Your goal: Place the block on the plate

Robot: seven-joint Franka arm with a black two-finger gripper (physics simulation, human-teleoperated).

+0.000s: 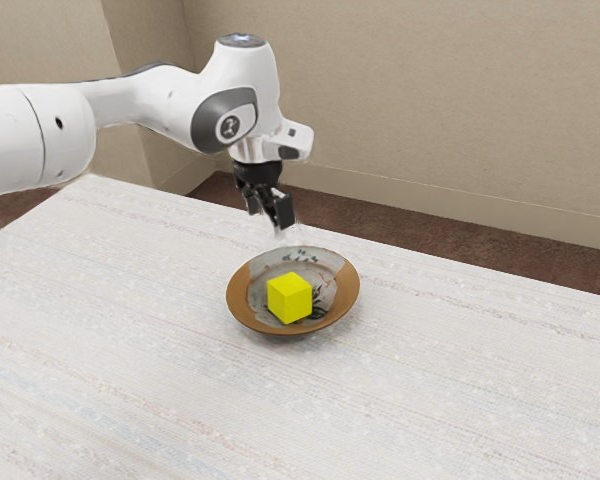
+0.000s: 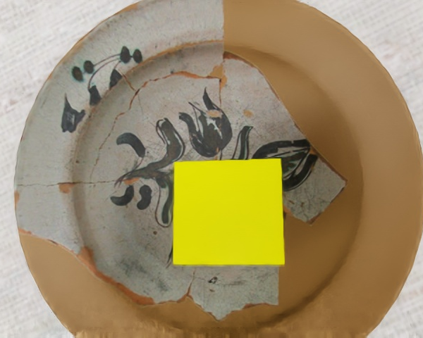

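Evidently near finished, with the block [image 1: 290,298] down in the plate [image 1: 242,310], just off its middle. Above the plate, a gripper [image 1: 269,217] clear of the block, fingers apart and empty. Probably nothing left beyond backing farther from the plate.

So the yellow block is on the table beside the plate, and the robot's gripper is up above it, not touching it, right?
Nearly! The yellow block isn't on the table beside the plate: it's on the plate, inside the rim, as the exterior view and the wrist view show. The gripper is up above it, not touching it.
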